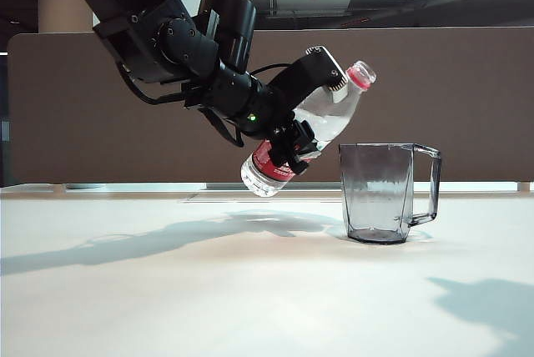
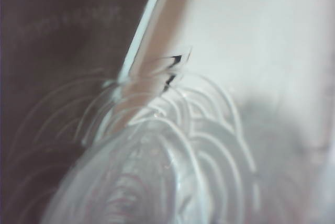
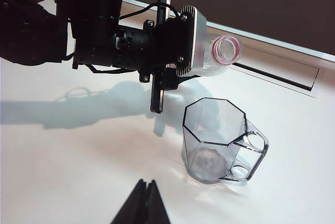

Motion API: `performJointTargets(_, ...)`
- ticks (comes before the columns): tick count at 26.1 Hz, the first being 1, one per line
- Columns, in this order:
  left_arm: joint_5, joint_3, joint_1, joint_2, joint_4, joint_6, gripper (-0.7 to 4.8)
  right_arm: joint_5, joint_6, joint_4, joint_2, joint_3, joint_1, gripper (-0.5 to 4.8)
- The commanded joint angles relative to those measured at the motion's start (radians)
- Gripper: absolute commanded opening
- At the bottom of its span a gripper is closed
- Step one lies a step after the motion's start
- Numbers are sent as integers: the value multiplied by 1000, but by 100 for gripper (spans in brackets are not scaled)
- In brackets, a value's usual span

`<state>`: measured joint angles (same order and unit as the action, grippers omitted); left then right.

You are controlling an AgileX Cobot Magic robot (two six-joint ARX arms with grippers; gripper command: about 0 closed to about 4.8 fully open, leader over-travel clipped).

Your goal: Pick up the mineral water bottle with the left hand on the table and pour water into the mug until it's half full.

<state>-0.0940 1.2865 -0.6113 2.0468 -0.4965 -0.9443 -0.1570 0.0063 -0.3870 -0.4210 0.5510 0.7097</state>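
My left gripper [image 1: 307, 112] is shut on the mineral water bottle [image 1: 335, 113], holding it in the air above the white table [image 1: 250, 290]. The bottle is tilted, base low and to the left, open red-ringed mouth [image 3: 226, 50] high and to the right. That mouth is above the left part of the mug [image 1: 388, 194] rim. The grey faceted mug [image 3: 217, 140] stands upright with its handle turned away from the bottle. No water shows in it. The lower part of the left wrist view is filled by the blurred clear bottle [image 2: 172, 171]. My right gripper [image 3: 146, 183] is shut and hangs over bare table near the mug.
A brown partition [image 1: 467, 98] runs behind the table. A long dark slot [image 3: 272, 72] lies along the table's back edge beyond the mug. The left arm's shadow falls on the tabletop under it.
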Motion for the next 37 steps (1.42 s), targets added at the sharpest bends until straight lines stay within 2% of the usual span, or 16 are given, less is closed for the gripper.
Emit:
performJointTargets(1, -3, 11, -1, -12, -62, -80, 161, -2, 1, 16, 1, 6, -1, -2)
performJointTargets(13, -3, 11, -1, -11, -86, -198, 161, -2, 2, 16, 1, 6, 0, -2)
performJointTargets(22, -3, 10, 0, 1, -102, -343, 161, -2, 1, 16, 2, 6, 0, -2)
performJointTargets(28, -3, 11, 0, 7, -137, -372, 161, -2, 1, 16, 2, 6, 0, -2)
performJointTargets(37, -3, 11, 0, 7, -141, -464, 161, -2, 1, 16, 2, 6, 0, -2)
